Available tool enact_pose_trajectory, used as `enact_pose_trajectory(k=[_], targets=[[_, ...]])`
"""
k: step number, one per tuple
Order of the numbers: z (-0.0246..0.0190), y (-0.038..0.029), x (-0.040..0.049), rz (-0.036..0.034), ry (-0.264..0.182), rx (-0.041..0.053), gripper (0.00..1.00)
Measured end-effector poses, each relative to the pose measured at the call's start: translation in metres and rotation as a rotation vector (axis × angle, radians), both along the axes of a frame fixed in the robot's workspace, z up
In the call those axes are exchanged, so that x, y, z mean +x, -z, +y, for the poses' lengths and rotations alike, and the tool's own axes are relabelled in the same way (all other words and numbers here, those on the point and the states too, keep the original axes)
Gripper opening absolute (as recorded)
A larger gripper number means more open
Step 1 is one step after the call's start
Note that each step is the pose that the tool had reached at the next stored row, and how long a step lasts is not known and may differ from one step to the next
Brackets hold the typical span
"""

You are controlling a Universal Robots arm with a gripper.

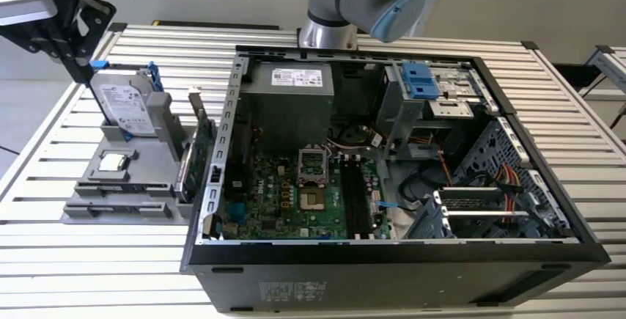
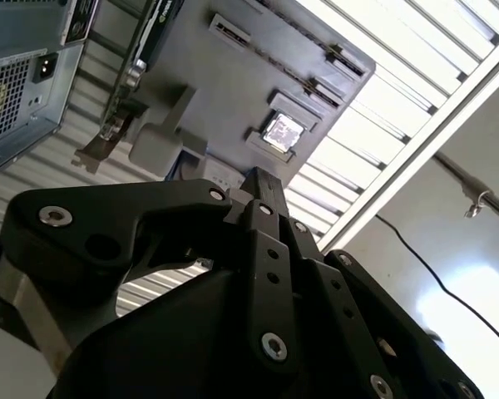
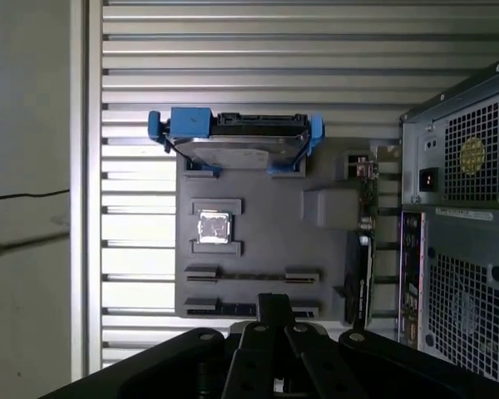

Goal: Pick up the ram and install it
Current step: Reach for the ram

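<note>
gripper hovering over the parts holder, ram sitting in its slot

the gripper [image 1: 78, 70] is hanging high at the exterior view's left, above the grey parts holder [image 1: 78, 213] and close to the top of the hard drive [image 1: 127, 106]. in both wrist views its fingertips are showing as one block, pressed together with nothing between them.

the ram [image 3: 233, 309] is showing as a thin dark strip on edge in the holder's slot row farthest from the hard drive. in the first wrist view the fingertip block is overlapping that row. the exterior view is showing the gripper well above the holder, not touching it. can't tell the ram's colour or chips from this angle.

the holder is lying on the slatted table [image 1: 98, 260], just beside the open computer case [image 1: 391, 249]. the hard drive is standing on edge in its blue clips at one end. the cpu chip [image 1: 114, 161] is lying flat mid-holder. the expansion card [image 1: 201, 154] is standing upright along the holder edge nearest the case.

the case is lying on its side with the motherboard [image 1: 293, 194] facing up. the arm [image 1: 362, 4] is rising behind it.
</note>
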State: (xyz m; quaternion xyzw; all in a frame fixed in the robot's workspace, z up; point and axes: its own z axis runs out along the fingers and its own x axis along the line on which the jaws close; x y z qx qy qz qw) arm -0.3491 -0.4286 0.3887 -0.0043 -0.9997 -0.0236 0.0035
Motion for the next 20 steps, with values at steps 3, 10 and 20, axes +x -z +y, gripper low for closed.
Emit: enact_pose_trajectory(k=[3, 10, 20], targets=[[-0.0026, 0.0003, 0.0, 0.0, 0.0, 0.0, 0.0], [-0.0098, 0.0007, 0.0003, 0.0001, -0.001, 0.0, 0.0], [-0.0208, 0.0011, 0.0003, 0.0001, -0.001, 0.0, 0.0]])
